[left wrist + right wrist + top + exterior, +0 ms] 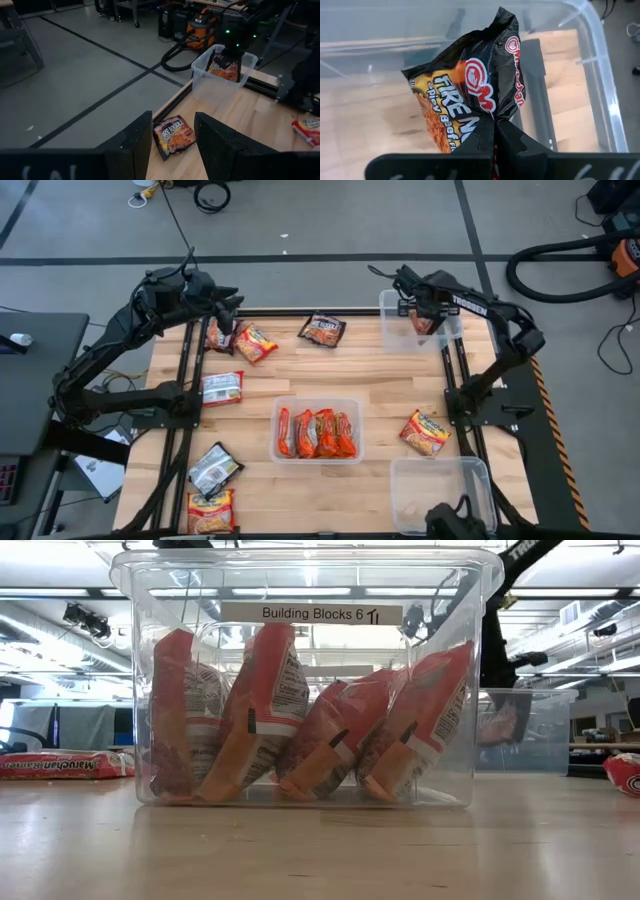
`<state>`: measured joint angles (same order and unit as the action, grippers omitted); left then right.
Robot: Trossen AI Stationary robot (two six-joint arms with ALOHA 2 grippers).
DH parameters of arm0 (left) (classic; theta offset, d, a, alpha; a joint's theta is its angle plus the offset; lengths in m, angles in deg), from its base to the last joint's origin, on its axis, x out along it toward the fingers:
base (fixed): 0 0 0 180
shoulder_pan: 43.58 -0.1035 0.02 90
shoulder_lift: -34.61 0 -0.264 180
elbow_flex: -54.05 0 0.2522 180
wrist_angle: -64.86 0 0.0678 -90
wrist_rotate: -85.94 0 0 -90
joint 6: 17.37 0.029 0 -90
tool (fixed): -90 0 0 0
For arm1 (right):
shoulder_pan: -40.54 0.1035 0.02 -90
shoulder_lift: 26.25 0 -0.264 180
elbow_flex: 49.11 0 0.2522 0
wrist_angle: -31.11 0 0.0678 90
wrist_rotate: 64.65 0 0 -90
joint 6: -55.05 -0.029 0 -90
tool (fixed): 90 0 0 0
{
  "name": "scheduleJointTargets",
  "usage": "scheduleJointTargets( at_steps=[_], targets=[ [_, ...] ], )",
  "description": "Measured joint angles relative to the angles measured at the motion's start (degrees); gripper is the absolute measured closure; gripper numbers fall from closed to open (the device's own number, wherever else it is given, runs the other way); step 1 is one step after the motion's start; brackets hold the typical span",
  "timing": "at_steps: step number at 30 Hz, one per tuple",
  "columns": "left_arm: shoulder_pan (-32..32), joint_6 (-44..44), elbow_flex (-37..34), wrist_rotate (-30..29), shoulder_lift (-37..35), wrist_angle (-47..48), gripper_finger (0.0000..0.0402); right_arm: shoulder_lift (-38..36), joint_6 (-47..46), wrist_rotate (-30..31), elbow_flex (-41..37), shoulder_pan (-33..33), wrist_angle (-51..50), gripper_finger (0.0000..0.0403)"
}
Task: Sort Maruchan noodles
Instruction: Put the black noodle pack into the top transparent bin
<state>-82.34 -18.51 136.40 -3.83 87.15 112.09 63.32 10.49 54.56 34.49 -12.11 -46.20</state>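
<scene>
1. Right gripper (494, 131) is pinched tight on a dark packet (470, 95), dangling it over the clear bin (452, 330) at the table's far right corner, so that one looks about to be dropped in.
2. Left gripper (172, 142) has its fingers spread with nothing between them, hovering at the far left of the table (380, 370) near two packets (240, 340). Its wrist view looks toward another dark packet (174, 136) lying flat by the far edge.
3. Progress, as a guess: the middle bin (283, 456) already has a row of orange-red packets (318, 433) standing on edge, so that colour looks mostly handled. The near right bin (400, 505) looks like it has nothing in it yet.
4. Left to do: loose packets are scattered around, one silver-white (221, 387) on the left, two at the near left corner (213, 485), one yellow-red (425, 432) on the right, plus the ones along the far side. Roughly half done at best.
5. Room: the wood around the middle bin is open, easy for travel. The tight spots are the edges, since several packets sit right by the frame rails and the far-edge dark one is close to the drop-off.
</scene>
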Motion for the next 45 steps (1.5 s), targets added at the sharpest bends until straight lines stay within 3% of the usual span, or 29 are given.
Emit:
scheduleJointTargets(
  at_steps=[12,21,29,33,39,45],
  targets=[
    [-0.01,0.35,-0.02,0.02,0.0,1.92,0.0251,0.34,-0.14,2.11,0.02,-1.25,1.98,0.0398],
    [-0.01,0.36,-0.02,0.02,0.0,2.22,0.0251,0.32,-2.81,10.8,0.02,4.72,0.37,0.0398],
    [-0.02,1.05,-0.02,0.03,0.0,2.4,0.0251,0.32,-4.54,9.55,0.02,8.46,1.96,0.0398],
    [0.0,1.03,-0.02,0.04,0.0,2.4,0.0251,0.31,-4.12,4.12,0.22,8.41,3.59,0.0397],
    [-0.01,0.44,-0.02,0.04,0.0,2.4,0.0251,0.27,-2.07,-8.66,0.26,9.77,11.79,0.0395],
    [0.0,0.33,-0.02,0.04,0.0,2.84,0.0251,0.27,-4.2,-15.49,0.26,9.94,12.99,0.0395]
  ],
)
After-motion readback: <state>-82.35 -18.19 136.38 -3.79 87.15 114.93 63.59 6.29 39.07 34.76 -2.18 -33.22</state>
